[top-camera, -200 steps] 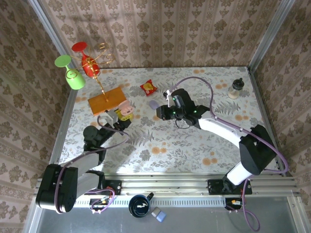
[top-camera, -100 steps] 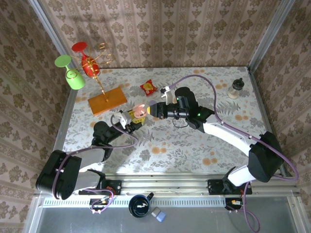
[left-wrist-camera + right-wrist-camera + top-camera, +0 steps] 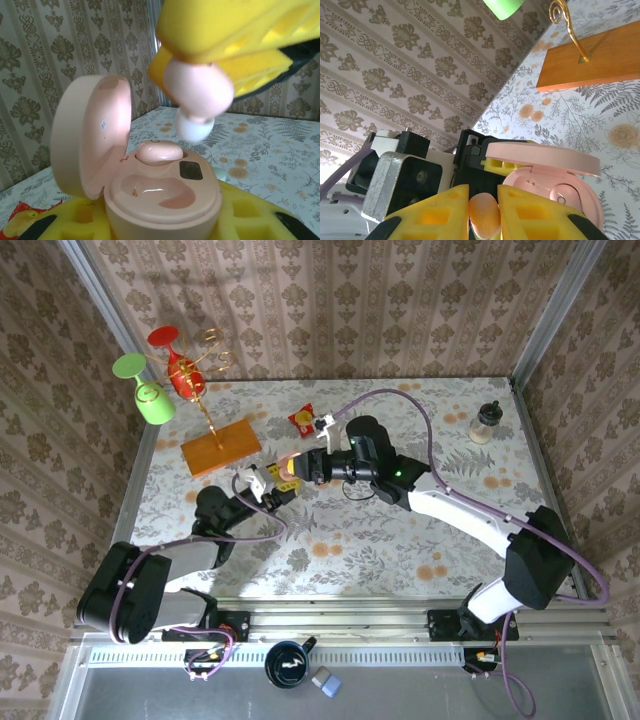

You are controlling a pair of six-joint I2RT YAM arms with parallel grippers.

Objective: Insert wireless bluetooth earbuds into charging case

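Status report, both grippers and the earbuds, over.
Left gripper shut on charging case, lid open. Right gripper shut on earbud, above case. One slot empty, other earbud seated. Path clear.

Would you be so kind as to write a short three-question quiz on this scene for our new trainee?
1. True or false: the charging case held in the left gripper is closed.
2. What is pinched in the right gripper? A) a coin B) a pink earbud C) a battery
3. Fill in: ___ of the case's two slots is filled.

Key: 1 false, it stands open; 2 B; 3 one, by the seated earbud.
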